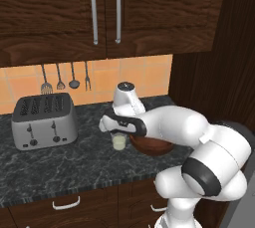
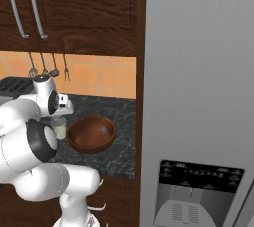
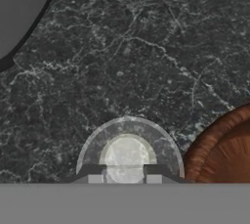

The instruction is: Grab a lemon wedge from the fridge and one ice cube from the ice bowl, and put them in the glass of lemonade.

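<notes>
1. The claw (image 3: 124, 178) hangs right over the glass (image 3: 128, 152), its tips at the glass rim; whether they are spread, pressed together, or pinching something cannot be told.
2. The glass (image 1: 118, 142) stands on the dark counter (image 1: 64, 167), toward its right end, with pale liquid at its bottom.
3. The bowl (image 2: 92, 133) sits just beside the glass (image 2: 59, 127), between it and the fridge (image 2: 198, 97); touching or apart is unclear.
4. The fridge stands at the counter's right end, doors closed, with its black dispenser panel (image 2: 198, 191) low on the door.
5. A toaster (image 1: 44, 121) sits at the counter's left, against the wall.
6. Utensils (image 1: 64, 78) hang on the tiled wall under the cabinets (image 1: 104, 13).
</notes>
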